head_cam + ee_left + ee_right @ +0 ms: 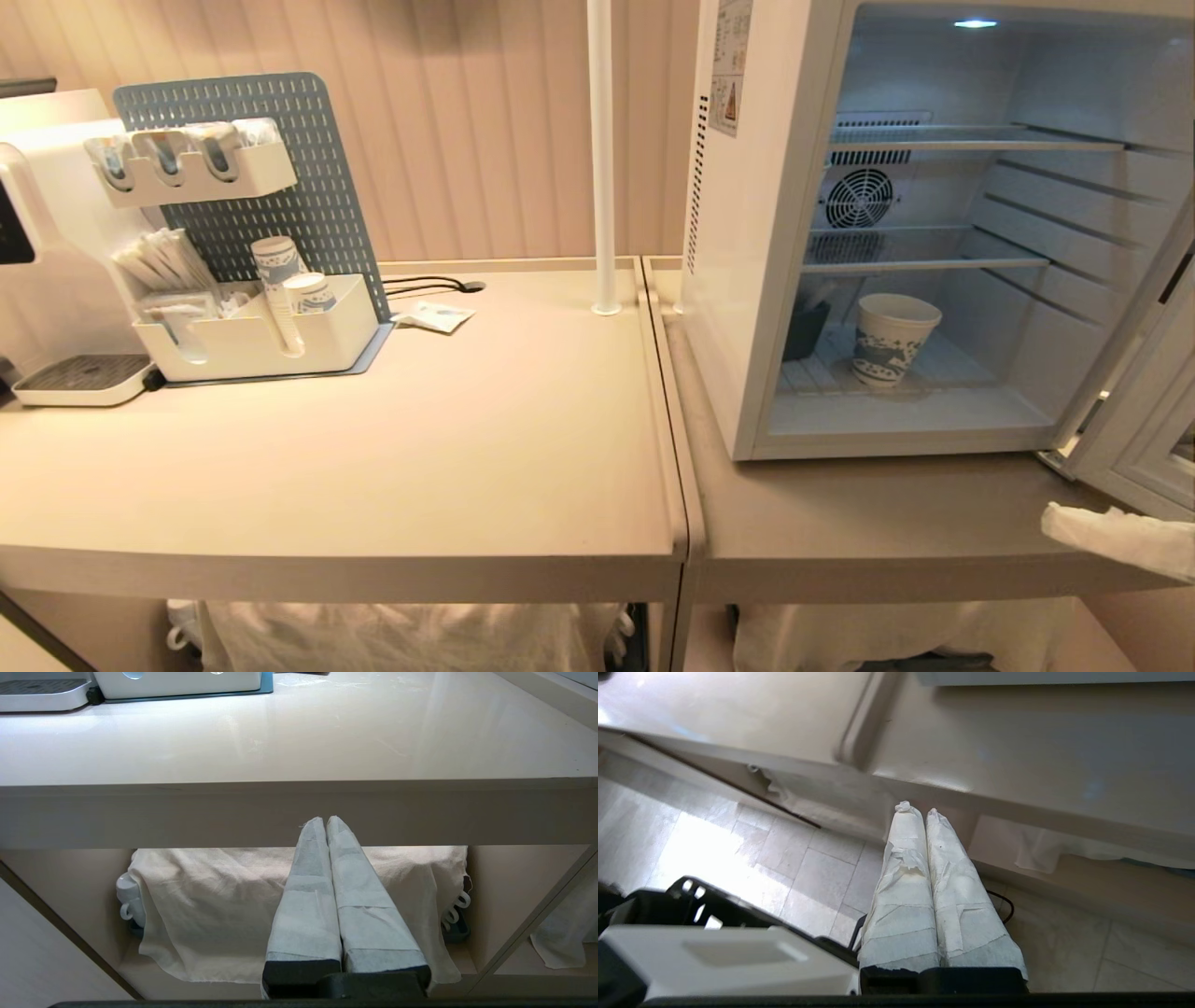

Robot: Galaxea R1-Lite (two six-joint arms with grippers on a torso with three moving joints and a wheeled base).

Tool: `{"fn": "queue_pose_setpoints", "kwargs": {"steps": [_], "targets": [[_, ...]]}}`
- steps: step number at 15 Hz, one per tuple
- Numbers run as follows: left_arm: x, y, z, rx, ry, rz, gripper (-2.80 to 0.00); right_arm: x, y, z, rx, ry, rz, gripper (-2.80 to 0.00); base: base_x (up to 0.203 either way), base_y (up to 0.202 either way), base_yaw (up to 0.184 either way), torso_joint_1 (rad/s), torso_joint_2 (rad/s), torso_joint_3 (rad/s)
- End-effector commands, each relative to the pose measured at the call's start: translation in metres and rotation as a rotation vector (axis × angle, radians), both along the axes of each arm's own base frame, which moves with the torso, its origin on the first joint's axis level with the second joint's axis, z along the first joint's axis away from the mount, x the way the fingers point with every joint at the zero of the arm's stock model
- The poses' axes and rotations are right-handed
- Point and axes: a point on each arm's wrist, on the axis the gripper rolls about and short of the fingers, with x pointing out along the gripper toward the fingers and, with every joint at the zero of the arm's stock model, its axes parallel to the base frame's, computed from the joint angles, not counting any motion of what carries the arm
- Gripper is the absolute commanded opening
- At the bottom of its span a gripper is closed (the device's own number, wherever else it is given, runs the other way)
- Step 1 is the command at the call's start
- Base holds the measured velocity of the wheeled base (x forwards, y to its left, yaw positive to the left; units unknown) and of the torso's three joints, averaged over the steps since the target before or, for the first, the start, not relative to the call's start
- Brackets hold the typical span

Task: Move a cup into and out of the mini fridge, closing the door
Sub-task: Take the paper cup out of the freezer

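From the head camera I see the mini fridge standing on the right-hand counter at about two o'clock in my view, its inside lit by a small lamp at the top. The door is swung wide open and hangs off at roughly four o'clock, only its white frame showing at the picture's edge. The cup stands upright on the fridge floor, under the lower wire shelf, near the middle and just beside a dark tub at its nine o'clock. The round fan sits on the back wall above it, at about eleven o'clock from the cup. My right gripper pokes into view at four o'clock, over the front edge of the counter below the door, touching nothing that I can see; its paper-wrapped fingers lie pressed together with no gap and nothing between them. My left gripper hangs low in front of the left table's edge, fingers likewise closed flat against each other and empty. Over at ten o'clock a white organiser holds a stack of cups.
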Motion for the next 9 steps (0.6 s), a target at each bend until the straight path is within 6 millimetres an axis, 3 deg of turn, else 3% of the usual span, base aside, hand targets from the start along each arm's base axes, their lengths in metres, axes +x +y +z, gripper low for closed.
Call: {"fn": "queue_pose_setpoints", "kwargs": {"steps": [1, 9], "targets": [[0.000, 0.000, 0.000, 0.000, 0.001, 0.000, -2.80, 0.030, -0.001, -0.013, -0.018, 0.085, -0.042, -2.80, 0.000, 0.000, 0.000, 0.000, 0.00, 0.000], [0.000, 0.000, 0.000, 0.000, 0.001, 0.000, -2.80, 0.115, -0.009, -0.030, -0.146, 0.018, -0.134, -2.80, 0.000, 0.000, 0.000, 0.000, 0.00, 0.000]]}}
